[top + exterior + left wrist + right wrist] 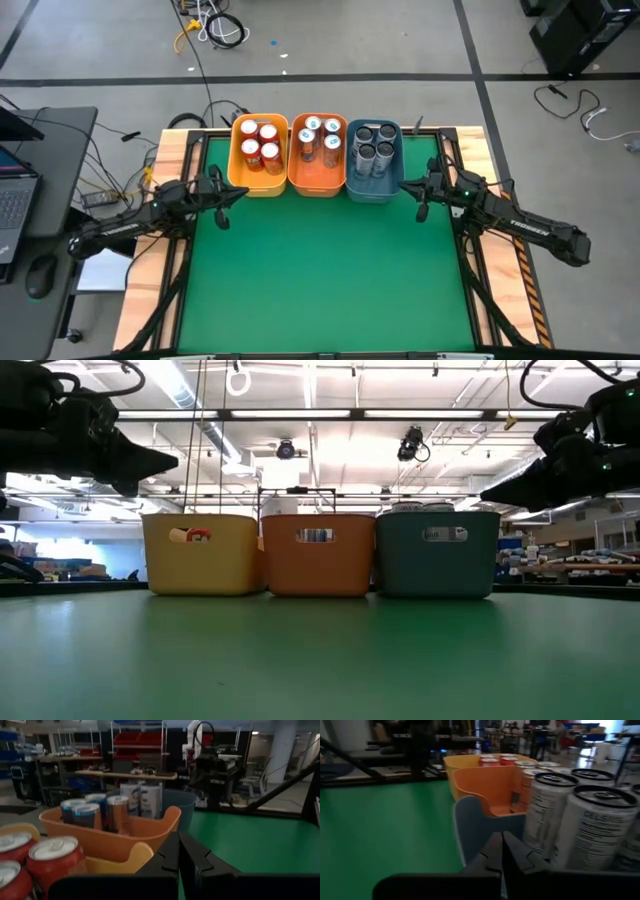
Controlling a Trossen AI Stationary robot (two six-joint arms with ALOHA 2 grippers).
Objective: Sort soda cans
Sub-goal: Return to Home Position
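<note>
Noting left gripper [222, 200], pinched closed and empty, at 7 o'clock of yellow bin [258, 188]; right gripper [420, 197], likewise, at 4 o'clock of blue bin [375, 192]. I fear a careless swing clipping rims, toppling cans [258, 140].

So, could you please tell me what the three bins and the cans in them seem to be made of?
The yellow bin, orange bin and blue bin look like moulded plastic: smooth matte walls, rounded corners, cut-out slots in the front. The cans look like thin metal, probably aluminium: shiny silver or blackish tops with pull tabs and glossy printed sides.
</note>
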